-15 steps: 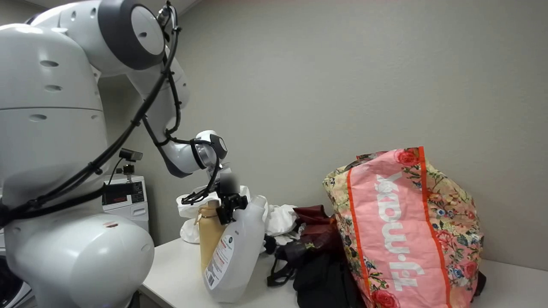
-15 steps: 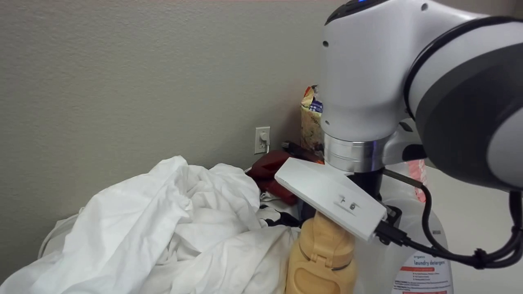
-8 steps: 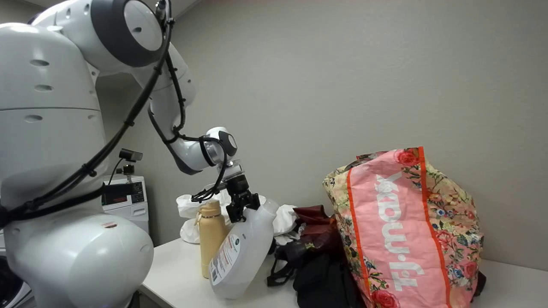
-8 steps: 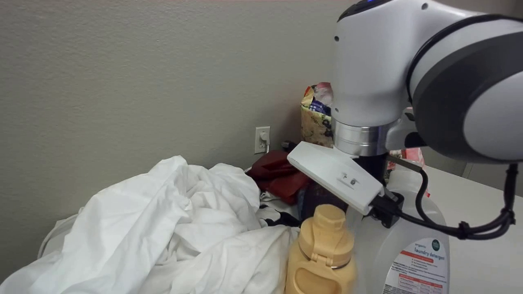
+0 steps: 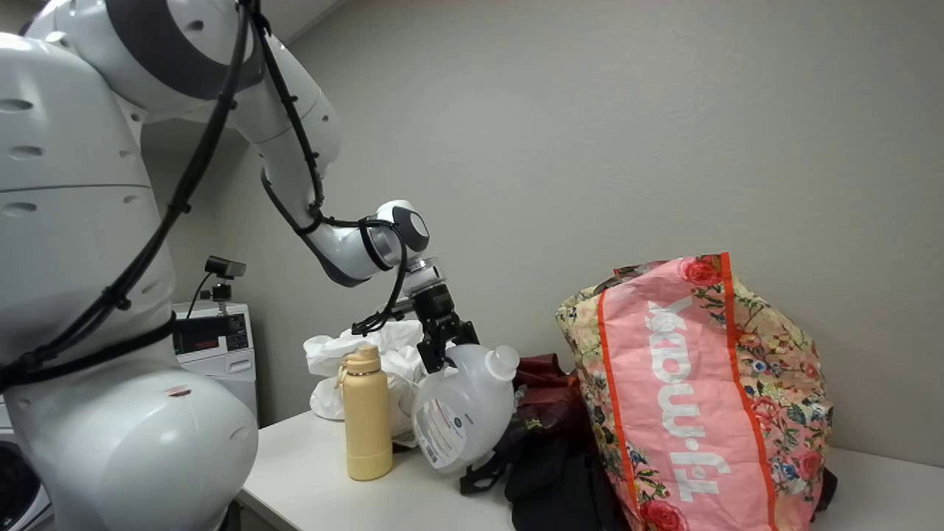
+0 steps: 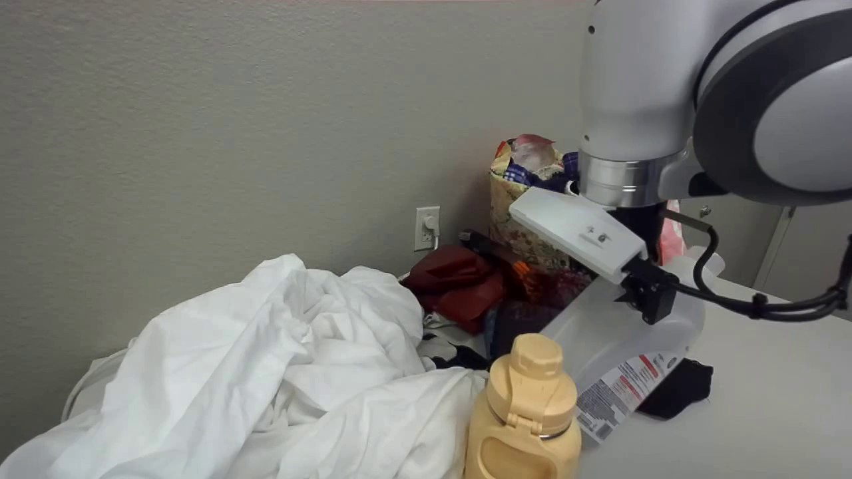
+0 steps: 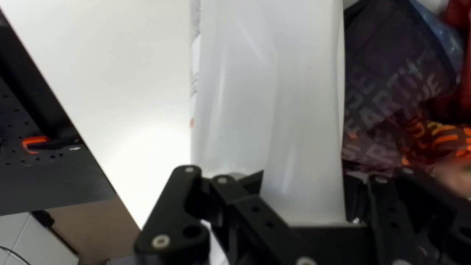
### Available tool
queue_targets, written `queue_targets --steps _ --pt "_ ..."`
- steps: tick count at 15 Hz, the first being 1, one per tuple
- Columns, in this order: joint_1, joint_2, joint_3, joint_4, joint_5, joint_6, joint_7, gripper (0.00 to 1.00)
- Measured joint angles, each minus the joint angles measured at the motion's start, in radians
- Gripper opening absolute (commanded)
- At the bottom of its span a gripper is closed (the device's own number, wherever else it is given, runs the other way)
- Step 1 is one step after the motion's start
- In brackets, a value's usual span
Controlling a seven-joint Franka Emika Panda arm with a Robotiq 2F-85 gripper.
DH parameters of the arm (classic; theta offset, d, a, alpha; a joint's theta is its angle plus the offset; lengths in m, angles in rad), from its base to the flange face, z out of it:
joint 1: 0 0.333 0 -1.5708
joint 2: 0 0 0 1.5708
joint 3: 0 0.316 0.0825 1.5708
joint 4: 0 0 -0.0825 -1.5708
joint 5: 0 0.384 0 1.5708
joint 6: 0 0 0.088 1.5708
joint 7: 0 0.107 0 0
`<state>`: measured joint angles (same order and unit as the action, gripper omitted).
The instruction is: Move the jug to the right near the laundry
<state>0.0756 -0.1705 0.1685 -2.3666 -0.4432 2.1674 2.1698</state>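
In an exterior view, arm [image 5: 299,169] extends toward 5 o'clock; gripper [image 7: 305,182] fingers clamp jug [image 5: 479,402]; table [image 5: 398,509] at 6 o'clock, wall [image 5: 501,177] at 12.

- Laundry room, by all appearance; household or shared, not determinable.
- White appliance [image 5: 240,372] with control panel [image 5: 237,333], washer or dryer in form, shown in an exterior view.
- Dark round door [image 5: 15,483], low at the edge of an exterior view, of front-loading type.
- White work surface [image 5: 317,472] along plain grey wall [image 5: 590,162]; power outlet [image 6: 421,233].
- On surface: white fabric heap [image 6: 266,372], dark garments [image 5: 553,479], large floral bag [image 5: 686,413] stuffed with clothes [image 6: 519,174].
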Motion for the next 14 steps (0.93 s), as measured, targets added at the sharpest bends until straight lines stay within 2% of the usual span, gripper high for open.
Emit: queue_targets --steps 3,7,14 --pt "-0.034 -0.040 -0.013 0.000 -0.032 -0.024 0.001 0.03" --pt "-0.074 -0.113 -0.014 -0.004 -0.102 -0.122 0.032 0.02" --pt "-0.094 -0.198 -0.012 -0.023 -0.282 -0.258 0.113 0.02"
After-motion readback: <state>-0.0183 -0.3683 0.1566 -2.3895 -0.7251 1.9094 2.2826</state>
